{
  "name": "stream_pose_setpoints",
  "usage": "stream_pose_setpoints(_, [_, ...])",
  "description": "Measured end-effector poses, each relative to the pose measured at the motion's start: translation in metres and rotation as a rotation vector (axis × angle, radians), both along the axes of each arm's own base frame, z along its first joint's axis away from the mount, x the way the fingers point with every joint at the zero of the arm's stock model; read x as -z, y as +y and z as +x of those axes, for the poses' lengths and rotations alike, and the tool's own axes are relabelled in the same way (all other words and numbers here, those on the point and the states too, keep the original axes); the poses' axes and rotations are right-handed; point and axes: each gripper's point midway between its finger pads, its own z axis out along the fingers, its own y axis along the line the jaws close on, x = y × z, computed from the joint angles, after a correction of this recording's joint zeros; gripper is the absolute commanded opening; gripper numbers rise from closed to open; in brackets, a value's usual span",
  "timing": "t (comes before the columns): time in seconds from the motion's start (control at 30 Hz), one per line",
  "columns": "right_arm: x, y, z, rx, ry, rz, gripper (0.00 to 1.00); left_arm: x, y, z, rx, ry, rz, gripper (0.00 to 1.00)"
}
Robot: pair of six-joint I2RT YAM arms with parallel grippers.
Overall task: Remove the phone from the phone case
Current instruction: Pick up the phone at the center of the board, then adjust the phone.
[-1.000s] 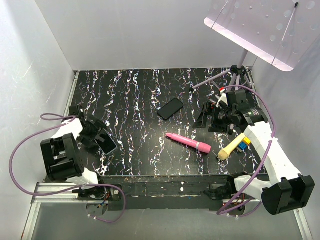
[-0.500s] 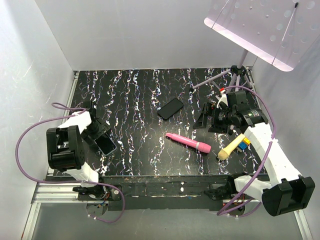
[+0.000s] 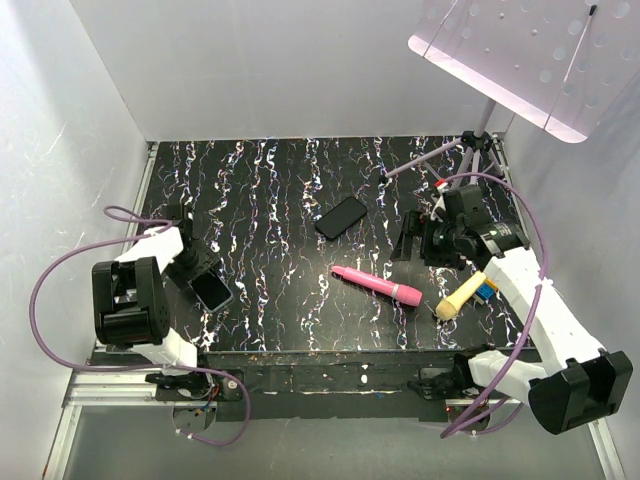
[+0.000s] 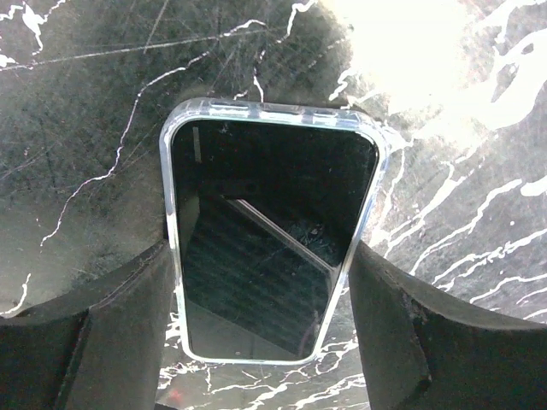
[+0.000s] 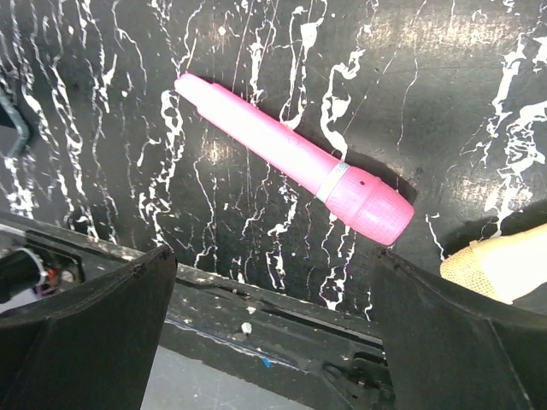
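Top: left gripper point(image 3: 203, 281) has dropped onto the phone point(image 3: 212, 291), near left; right gripper point(image 3: 412, 238) released, empty, right.
Left wrist: fingers point(image 4: 128, 325) closed in, seemingly clamping the phone case point(image 4: 170, 213); phone still inside.
Right wrist: we see a pink tube point(image 5: 291, 166) and the tip of a cream-coloured stick.

White walls point(image 3: 280, 60) enclosed a black, white-veined tabletop point(image 3: 280, 190); a pale, dotted panel point(image 3: 520, 50) on a tripod point(image 3: 478, 150) tilted over the tabletop's far right corner.
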Motion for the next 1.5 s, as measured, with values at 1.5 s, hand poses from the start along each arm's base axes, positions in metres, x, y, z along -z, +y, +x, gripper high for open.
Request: stream_pose_setpoints(1.5, [0.012, 0.234, -0.027, -0.391, -0.273, 0.323, 0.61, -0.148, -0.222, 0.007, -0.153, -0.377, -0.875, 0.00])
